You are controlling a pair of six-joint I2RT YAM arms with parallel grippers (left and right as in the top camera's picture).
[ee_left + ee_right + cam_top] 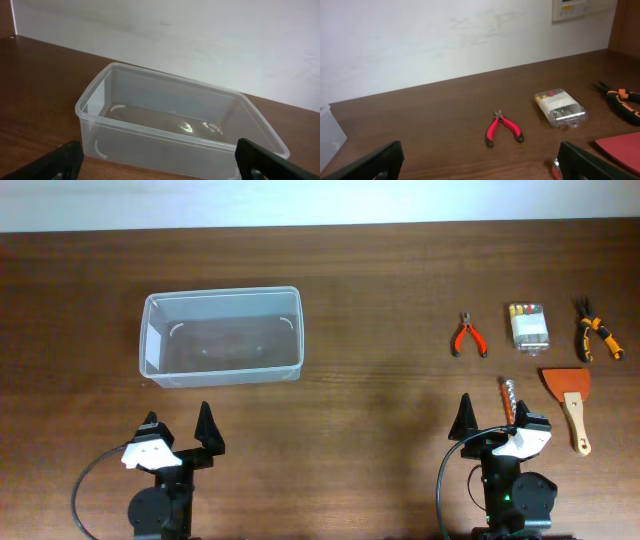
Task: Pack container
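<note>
Currently | container [221, 294] upright | left gripper [178, 427] spread (near it) | right gripper [492, 420] spread, facing red pliers [467, 332]

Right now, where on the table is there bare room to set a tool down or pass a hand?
Bare wood spans the table between the container and the red pliers; the container itself is empty. Crowded at right: bit box, orange pliers, scraper, and a red-handled tool by the right pincer.

I find no writing I can actually read. The white wall panel [580, 7] carries faint marks that are too small to make out. The pale label on the small clear box [560, 109] on the bench is blurred.
</note>
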